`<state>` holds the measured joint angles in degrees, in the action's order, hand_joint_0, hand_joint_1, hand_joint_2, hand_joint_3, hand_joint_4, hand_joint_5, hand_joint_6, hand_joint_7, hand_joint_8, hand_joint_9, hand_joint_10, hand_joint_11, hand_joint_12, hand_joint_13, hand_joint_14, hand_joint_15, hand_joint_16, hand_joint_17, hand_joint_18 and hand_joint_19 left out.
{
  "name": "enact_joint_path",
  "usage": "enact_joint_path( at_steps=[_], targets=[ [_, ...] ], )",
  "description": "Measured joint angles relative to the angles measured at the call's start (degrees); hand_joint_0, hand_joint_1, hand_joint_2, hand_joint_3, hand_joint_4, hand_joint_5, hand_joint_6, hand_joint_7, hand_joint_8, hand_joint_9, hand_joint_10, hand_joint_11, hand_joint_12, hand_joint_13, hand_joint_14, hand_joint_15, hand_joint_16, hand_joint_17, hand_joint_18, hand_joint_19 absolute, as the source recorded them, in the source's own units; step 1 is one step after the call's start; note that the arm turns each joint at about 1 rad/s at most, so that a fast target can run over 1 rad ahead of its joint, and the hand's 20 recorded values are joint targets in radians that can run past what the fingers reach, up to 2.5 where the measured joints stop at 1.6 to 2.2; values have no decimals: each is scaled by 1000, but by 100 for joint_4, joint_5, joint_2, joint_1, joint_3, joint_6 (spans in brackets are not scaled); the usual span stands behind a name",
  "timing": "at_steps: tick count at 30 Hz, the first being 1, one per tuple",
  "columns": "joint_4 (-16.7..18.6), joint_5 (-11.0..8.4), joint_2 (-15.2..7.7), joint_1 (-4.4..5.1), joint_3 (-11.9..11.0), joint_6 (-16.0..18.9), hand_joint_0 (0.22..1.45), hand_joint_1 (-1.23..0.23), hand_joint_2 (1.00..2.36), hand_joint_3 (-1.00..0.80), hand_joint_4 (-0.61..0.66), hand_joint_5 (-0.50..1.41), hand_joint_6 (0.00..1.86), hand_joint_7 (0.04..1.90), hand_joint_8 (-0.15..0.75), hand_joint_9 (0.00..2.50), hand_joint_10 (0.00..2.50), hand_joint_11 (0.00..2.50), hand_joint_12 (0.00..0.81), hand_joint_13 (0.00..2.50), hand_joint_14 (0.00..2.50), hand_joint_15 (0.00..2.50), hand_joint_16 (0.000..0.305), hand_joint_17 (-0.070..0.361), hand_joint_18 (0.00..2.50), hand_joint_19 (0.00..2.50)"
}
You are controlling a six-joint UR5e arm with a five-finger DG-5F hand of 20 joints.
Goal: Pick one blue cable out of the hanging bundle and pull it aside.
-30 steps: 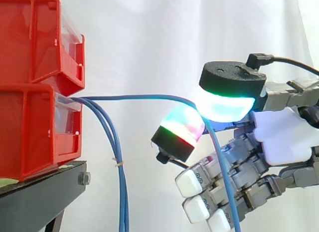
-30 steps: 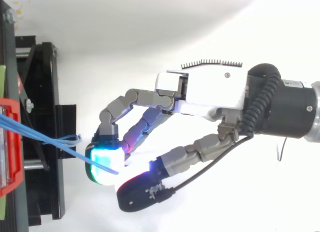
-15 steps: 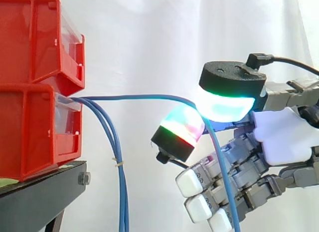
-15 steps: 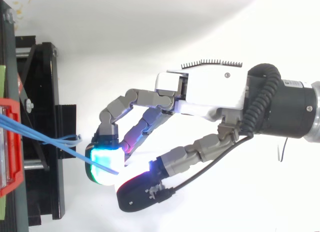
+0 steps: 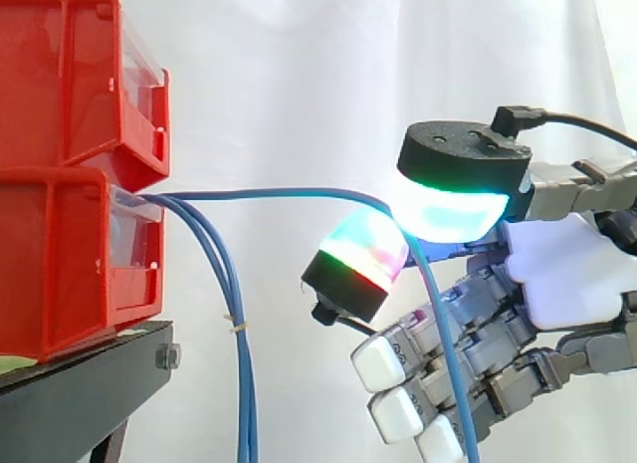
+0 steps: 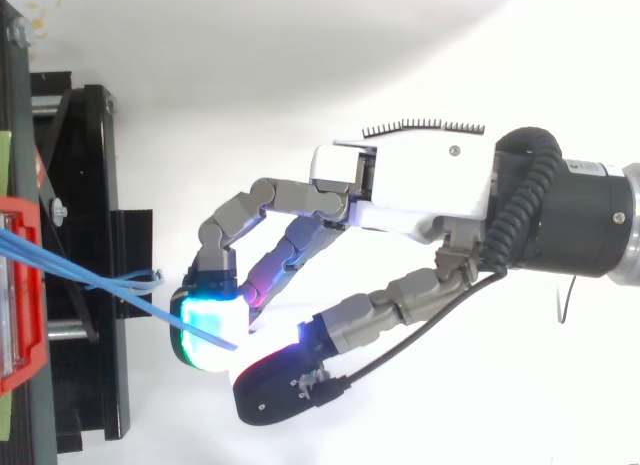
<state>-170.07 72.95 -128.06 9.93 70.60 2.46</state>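
Side view: hand comes in from the right, with thumb and one finger closed in a pinch on a single blue cable. The pinching pads glow cyan/green, and the lower one has a red band. The cable runs roughly level from the lower of the red bins across to the pinch and passes between the two pads. From there it drops in front of the curled lower fingers, whose pads are white, and out the bottom edge. The rest of the bundle hangs well apart from the hand, over by the bins, just beside the black stand. White curtain behind.

Top view: hand points toward the red bins, fingers bent, thumb on the view's lower side. Blue cable leaves the bin edge and crosses over the black stand on a slant. It ends at the cyan pad, caught between that pad and the thumb tip. Other strands sit over the stand, clear of the fingers.
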Motion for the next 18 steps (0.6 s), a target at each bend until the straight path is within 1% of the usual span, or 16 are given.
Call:
enact_joint_path(
  at_steps=[12, 18],
  targets=[
    [0, 0, 0, 0, 0, 0, 568, -933, 1123, 109, -239, -40, 874, 1067, 310, 966, 3, 95, 424, 844, 11, 343, 61, 137, 701, 421],
    [-2, 0, 0, 0, 1, 0, 565, -932, 1140, 104, -242, -39, 875, 1066, 311, 960, 2, 93, 423, 845, 13, 343, 61, 137, 704, 420]
  ],
)
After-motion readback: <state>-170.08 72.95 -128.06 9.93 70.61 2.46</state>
